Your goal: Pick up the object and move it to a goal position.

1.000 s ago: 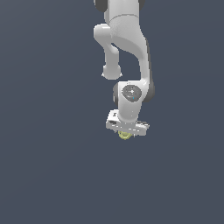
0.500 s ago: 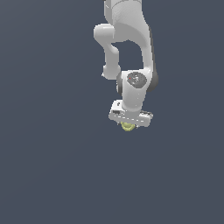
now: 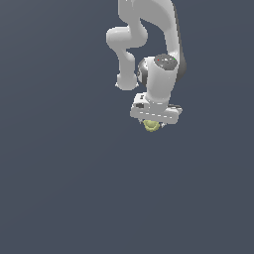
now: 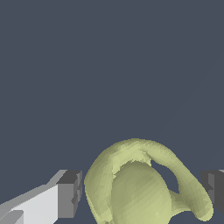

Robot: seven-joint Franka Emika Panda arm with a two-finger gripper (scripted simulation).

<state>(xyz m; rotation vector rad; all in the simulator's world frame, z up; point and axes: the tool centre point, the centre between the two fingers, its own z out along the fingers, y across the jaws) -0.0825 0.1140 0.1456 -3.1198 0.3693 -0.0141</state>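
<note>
Item: one object (image 3: 151, 126), yellow-green, small, lumpy, lodged directly beneath the white claw (image 3: 153, 124) at the arm's (image 3: 149, 30) lower end, showing at about 6 o'clock of the claw body in the exterior view. In the wrist view the object (image 4: 140, 188) lay between the two dark fingertips (image 4: 70, 194), and was seen to be no plain ball: a rounded lobe with a thin curved band arching over it and a hollow between. Claw state: fingers stood to either side of the object, with no clear gap between each pad and the object's surface, so it was clenched on the object, not merely straddling it. Whether the object rested on a table or was already lifted was unclear, since the background was a uniform dark grey with no shadow or edge. No goal marker was visible in either view. Risks, as judged: the pads might bear on the thin band, not the lobe, so that the object twisted or slid out under load; the uneven, rounded surface gave little flat contact, favouring rotation in the grip; a fast transfer could shake a marginal hold loose; with the object hidden under the claw in the exterior view, a slip would go largely unseen there.
</note>
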